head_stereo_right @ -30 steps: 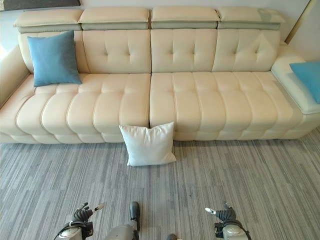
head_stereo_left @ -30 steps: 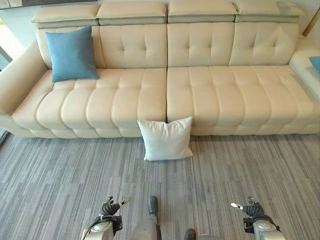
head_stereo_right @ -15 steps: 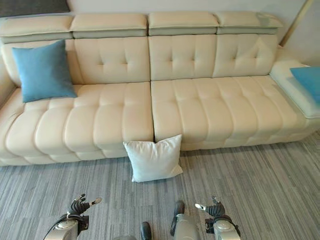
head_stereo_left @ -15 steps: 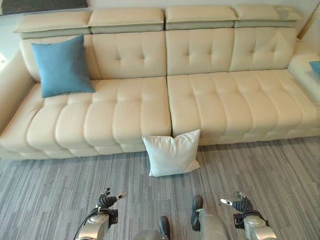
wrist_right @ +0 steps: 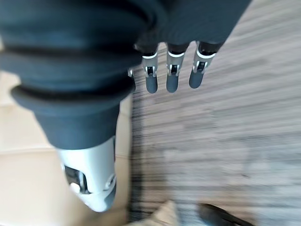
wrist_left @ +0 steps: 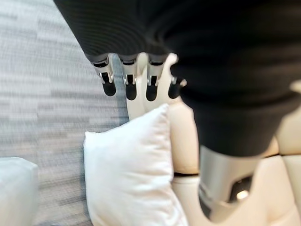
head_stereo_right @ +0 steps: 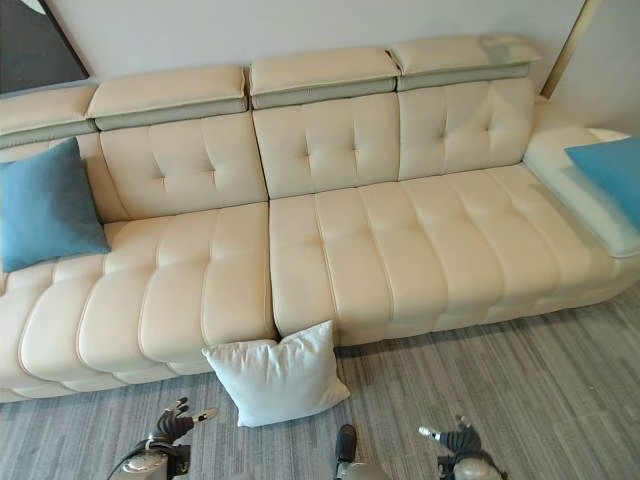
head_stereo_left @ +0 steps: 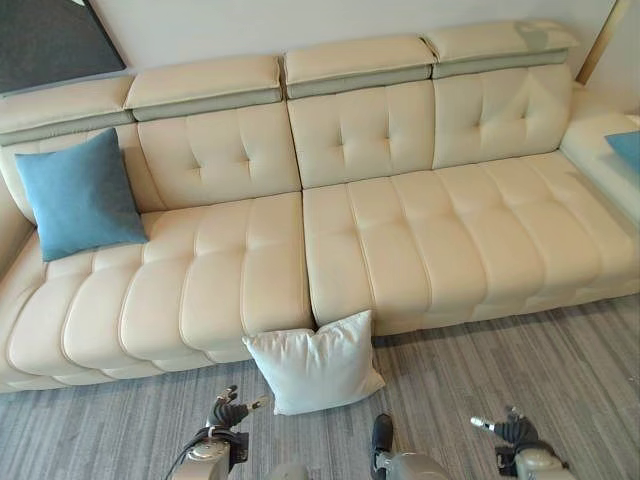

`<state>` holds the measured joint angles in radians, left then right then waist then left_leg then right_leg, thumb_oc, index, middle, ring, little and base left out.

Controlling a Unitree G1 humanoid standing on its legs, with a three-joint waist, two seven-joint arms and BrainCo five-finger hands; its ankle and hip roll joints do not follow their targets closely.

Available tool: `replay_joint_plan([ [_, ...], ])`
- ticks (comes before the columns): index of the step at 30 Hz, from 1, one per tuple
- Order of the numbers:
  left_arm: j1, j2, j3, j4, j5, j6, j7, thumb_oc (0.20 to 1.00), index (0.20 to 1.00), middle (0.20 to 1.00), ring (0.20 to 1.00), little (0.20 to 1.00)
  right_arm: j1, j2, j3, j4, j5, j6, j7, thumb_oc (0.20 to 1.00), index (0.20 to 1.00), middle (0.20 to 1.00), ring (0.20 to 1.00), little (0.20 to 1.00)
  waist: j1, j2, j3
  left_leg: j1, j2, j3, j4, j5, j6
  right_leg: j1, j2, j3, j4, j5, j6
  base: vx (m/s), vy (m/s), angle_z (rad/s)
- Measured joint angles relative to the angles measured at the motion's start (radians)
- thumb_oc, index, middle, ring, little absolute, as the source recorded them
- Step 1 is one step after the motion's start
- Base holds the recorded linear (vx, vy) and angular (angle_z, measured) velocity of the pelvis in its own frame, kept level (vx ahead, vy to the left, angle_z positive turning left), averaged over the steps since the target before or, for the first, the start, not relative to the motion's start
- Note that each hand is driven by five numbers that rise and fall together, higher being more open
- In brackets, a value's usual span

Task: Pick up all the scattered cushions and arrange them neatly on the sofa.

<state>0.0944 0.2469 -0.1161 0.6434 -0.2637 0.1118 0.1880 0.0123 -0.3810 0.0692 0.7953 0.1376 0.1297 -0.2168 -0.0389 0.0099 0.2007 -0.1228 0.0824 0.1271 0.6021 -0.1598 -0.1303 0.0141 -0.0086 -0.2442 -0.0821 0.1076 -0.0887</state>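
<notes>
The white cushion [head_stereo_left: 315,362] stands on the grey striped carpet [head_stereo_left: 520,370], leaning back against the front of the cream sofa [head_stereo_left: 400,240] just below the seam between the two seat sections. It is roughly square, so it has no real long axis; it sits on its lower edge with its face toward me, tilted a little so that its upper right corner rises highest, touching the seat front. In my left wrist view the same cushion [wrist_left: 131,174] shows upright past my fingers, pressed against the sofa's base.

A blue cushion [head_stereo_left: 80,195] stands upright on the far left seat, propped against the backrest, one corner pointing up. Another blue cushion [head_stereo_right: 610,175] lies flat on the armrest at the right end, partly cut off by the frame edge, so I cannot tell its full outline.

My left hand [head_stereo_left: 232,410] hangs low over the carpet, just to the left of the white cushion's lower left corner and not touching it. Its fingers [wrist_left: 130,87] are straight and relaxed, holding nothing. My right hand [head_stereo_left: 510,428] hangs over bare carpet, well to the right of the white cushion. Its fingers [wrist_right: 171,75] also look loosely extended and empty, though that view is blurred.
</notes>
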Motion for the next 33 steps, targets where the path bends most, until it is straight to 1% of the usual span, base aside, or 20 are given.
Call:
replay_joint_plan([
  [1, -0.003, 0.0, -0.001, -0.008, 0.0, -0.001, 0.0, 1.0, 1.0, 1.0, 1.0, 1.0, -0.004, 0.002, 0.0, 0.0, 0.0, 0.002, 0.0, 1.0, 1.0, 1.0, 1.0, 1.0, 0.009, -0.004, 0.009, -0.008, -0.003, 0.009, -0.056, 0.001, 0.0, 0.016, 0.001, -0.003, 0.0, -0.003, -0.009, 0.27, -0.034, 0.12],
  [3, -0.011, 0.002, -0.001, -0.012, 0.0, 0.0, 0.0, 1.0, 1.0, 1.0, 1.0, 1.0, -0.003, 0.009, 0.003, -0.02, 0.001, -0.002, 0.001, 1.0, 1.0, 1.0, 1.0, 1.0, 0.01, -0.011, 0.015, -0.003, -0.01, 0.039, -0.269, 0.032, 0.029, 0.038, 0.003, -0.016, -0.006, -0.025, 0.003, 0.24, 0.029, 0.04],
  [4, -0.011, 0.004, -0.001, -0.012, 0.0, 0.001, 0.0, 1.0, 1.0, 1.0, 1.0, 1.0, -0.005, 0.009, 0.018, -0.02, 0.0, -0.005, 0.0, 1.0, 1.0, 1.0, 1.0, 1.0, 0.009, -0.013, 0.018, 0.022, -0.016, 0.048, -0.443, 0.077, 0.03, 0.054, 0.006, -0.027, 0.0, -0.034, 0.013, 0.25, 0.07, 0.12],
  [5, -0.012, 0.004, -0.001, -0.012, 0.0, 0.002, 0.0, 1.0, 1.0, 1.0, 1.0, 1.0, -0.004, 0.01, 0.022, -0.019, 0.001, -0.005, 0.0, 1.0, 1.0, 1.0, 1.0, 1.0, 0.006, -0.014, 0.019, 0.029, -0.018, 0.048, -0.494, 0.101, 0.028, 0.059, 0.009, -0.031, 0.0, -0.038, 0.018, 0.21, 0.089, 0.04],
  [6, -0.01, 0.004, -0.001, -0.011, 0.0, 0.002, 0.001, 1.0, 1.0, 1.0, 1.0, 1.0, -0.003, 0.011, 0.04, -0.02, -0.001, -0.004, 0.001, 1.0, 1.0, 1.0, 1.0, 1.0, 0.006, -0.017, 0.025, 0.06, -0.012, 0.041, -0.616, 0.171, 0.018, 0.077, 0.01, -0.035, 0.0, -0.047, 0.03, 0.21, 0.107, -0.03],
  [8, -0.008, 0.0, -0.001, -0.009, 0.0, 0.004, 0.002, 1.0, 1.0, 1.0, 1.0, 1.0, 0.002, 0.01, 0.038, -0.022, -0.001, -0.001, 0.001, 1.0, 1.0, 1.0, 1.0, 1.0, -0.003, -0.013, 0.03, 0.096, -0.004, 0.015, -0.676, 0.225, 0.013, 0.094, 0.012, -0.044, 0.0, -0.062, 0.033, 0.21, 0.165, 0.04],
  [11, -0.026, -0.003, -0.001, 0.005, 0.0, 0.003, 0.002, 1.0, 1.0, 1.0, 1.0, 1.0, 0.004, 0.01, 0.039, -0.022, -0.01, 0.009, 0.002, 1.0, 1.0, 1.0, 1.0, 1.0, -0.013, -0.001, 0.038, 0.156, 0.008, 0.022, -0.689, 0.248, 0.027, 0.111, 0.013, -0.053, 0.0, -0.074, 0.04, 0.21, 0.23, 0.17],
  [12, -0.026, -0.003, -0.001, 0.005, 0.0, 0.003, 0.002, 1.0, 1.0, 1.0, 1.0, 1.0, 0.004, 0.009, 0.037, -0.022, -0.013, 0.01, 0.003, 1.0, 1.0, 1.0, 1.0, 1.0, -0.014, 0.014, 0.038, 0.175, 0.01, 0.022, -0.689, 0.263, 0.042, 0.117, 0.016, -0.052, 0.0, -0.074, 0.04, 0.2, 0.29, 0.15],
  [13, -0.026, 0.0, 0.0, 0.009, 0.0, 0.004, 0.002, 1.0, 1.0, 1.0, 1.0, 1.0, 0.012, 0.013, 0.034, -0.02, -0.022, 0.01, 0.006, 1.0, 1.0, 1.0, 1.0, 1.0, -0.014, 0.018, 0.042, 0.192, 0.006, 0.019, -0.689, 0.257, 0.08, 0.121, 0.014, -0.055, 0.0, -0.075, 0.049, 0.24, 0.384, 0.07],
  [14, -0.024, 0.002, 0.002, 0.01, 0.0, 0.004, 0.003, 1.0, 1.0, 1.0, 1.0, 1.0, 0.008, 0.021, 0.031, -0.027, -0.024, 0.011, 0.009, 1.0, 1.0, 1.0, 1.0, 1.0, -0.007, 0.009, 0.046, 0.194, -0.007, 0.019, -0.692, 0.256, 0.083, 0.125, 0.0, -0.055, 0.0, -0.072, 0.059, 0.12, 0.281, 0.07],
  [16, -0.018, 0.003, 0.002, 0.018, 0.0, 0.005, 0.007, 1.0, 1.0, 1.0, 1.0, 1.0, 0.015, 0.034, 0.038, -0.043, -0.04, 0.011, 0.012, 1.0, 1.0, 1.0, 1.0, 1.0, -0.004, 0.002, 0.043, 0.194, -0.037, 0.021, -0.692, 0.244, 0.114, 0.121, -0.031, -0.051, 0.007, -0.072, 0.092, 0.05, 0.289, 0.03],
  [18, -0.026, 0.008, 0.001, 0.059, 0.0, 0.006, 0.014, 1.0, 1.0, 1.0, 1.0, 1.0, 0.001, 0.047, 0.046, -0.047, -0.044, 0.012, 0.016, 1.0, 1.0, 1.0, 1.0, 1.0, 0.007, 0.007, 0.051, 0.173, -0.064, 0.029, -0.691, 0.231, 0.134, 0.049, -0.073, -0.027, 0.106, -0.098, 0.126, -0.09, 0.222, -0.08],
  [20, -0.035, 0.024, 0.0, 0.079, 0.0, 0.007, 0.026, 1.0, 1.0, 1.0, 1.0, 1.0, -0.018, 0.052, 0.076, -0.049, -0.054, 0.012, 0.017, 1.0, 1.0, 1.0, 1.0, 1.0, 0.012, 0.002, 0.056, 0.145, -0.079, 0.044, -0.685, 0.251, 0.162, -0.021, -0.099, 0.0, 0.181, -0.115, 0.143, -0.16, 0.126, -0.14],
  [22, -0.063, 0.049, -0.002, 0.093, -0.009, 0.0, 0.045, 1.0, 1.0, 1.0, 1.0, 1.0, -0.066, 0.066, 0.093, -0.049, -0.058, 0.011, 0.01, 1.0, 1.0, 1.0, 1.0, 1.0, 0.022, -0.006, 0.086, 0.101, -0.086, 0.051, -0.685, 0.26, 0.176, -0.118, -0.111, 0.052, 0.255, -0.132, 0.164, -0.11, 0.004, -0.14],
  [23, -0.126, 0.07, -0.002, 0.137, -0.036, -0.005, 0.059, 1.0, 1.0, 1.0, 1.0, 1.0, -0.119, 0.073, 0.115, -0.048, -0.057, 0.009, 0.003, 1.0, 1.0, 1.0, 1.0, 1.0, 0.027, -0.017, 0.113, 0.039, -0.085, 0.051, -0.685, 0.27, 0.172, -0.189, -0.105, 0.08, 0.24, -0.149, 0.186, -0.02, -0.044, 0.02],
  [25, -0.195, 0.081, 0.0, 0.162, -0.043, -0.005, 0.077, 1.0, 1.0, 1.0, 1.0, 1.0, -0.165, 0.079, 0.118, -0.056, -0.055, 0.01, -0.007, 1.0, 1.0, 1.0, 1.0, 1.0, 0.033, -0.022, 0.133, -0.043, -0.087, 0.045, -0.684, 0.273, 0.165, -0.228, -0.107, 0.08, 0.157, -0.108, 0.171, -0.02, -0.055, 0.21],
  [26, -0.225, 0.079, -0.002, 0.16, -0.046, -0.009, 0.083, 1.0, 1.0, 1.0, 1.0, 1.0, -0.193, 0.08, 0.117, -0.055, -0.049, 0.009, -0.017, 1.0, 1.0, 1.0, 1.0, 1.0, 0.04, -0.022, 0.149, -0.06, -0.089, 0.047, -0.684, 0.287, 0.155, -0.22, -0.103, 0.079, 0.103, -0.043, 0.167, -0.07, -0.074, 0.19],
  [28, -0.246, 0.074, -0.01, 0.166, -0.073, -0.024, 0.095, 1.0, 1.0, 1.0, 1.0, 1.0, -0.228, 0.081, 0.119, -0.043, -0.033, 0.003, -0.038, 1.0, 1.0, 1.0, 1.0, 1.0, 0.043, -0.022, 0.154, -0.089, -0.089, 0.044, -0.683, 0.294, 0.146, -0.233, -0.1, 0.075, 0.073, -0.007, 0.154, -0.12, -0.063, 0.08],
  [32, -0.412, 0.065, -0.041, 0.315, -0.113, -0.044, 0.143, 1.0, 1.0, 1.0, 1.0, 1.0, -0.407, 0.074, 0.115, 0.066, 0.061, -0.021, -0.114, 1.0, 1.0, 1.0, 1.0, 1.0, 0.023, -0.009, 0.192, -0.278, -0.07, 0.019, -0.613, 0.309, 0.132, -0.402, -0.09, 0.049, 0.13, 0.011, 0.136, -0.12, -0.045, 0.16],
  [33, -0.495, 0.064, -0.073, 0.41, -0.142, -0.058, 0.162, 1.0, 1.0, 1.0, 1.0, 1.0, -0.494, 0.082, 0.119, 0.169, 0.112, -0.042, -0.136, 1.0, 1.0, 1.0, 1.0, 1.0, 0.02, -0.009, 0.198, -0.342, -0.063, 0.01, -0.56, 0.315, 0.134, -0.466, -0.092, 0.043, 0.183, 0.01, 0.115, -0.04, -0.005, 0.16],
])
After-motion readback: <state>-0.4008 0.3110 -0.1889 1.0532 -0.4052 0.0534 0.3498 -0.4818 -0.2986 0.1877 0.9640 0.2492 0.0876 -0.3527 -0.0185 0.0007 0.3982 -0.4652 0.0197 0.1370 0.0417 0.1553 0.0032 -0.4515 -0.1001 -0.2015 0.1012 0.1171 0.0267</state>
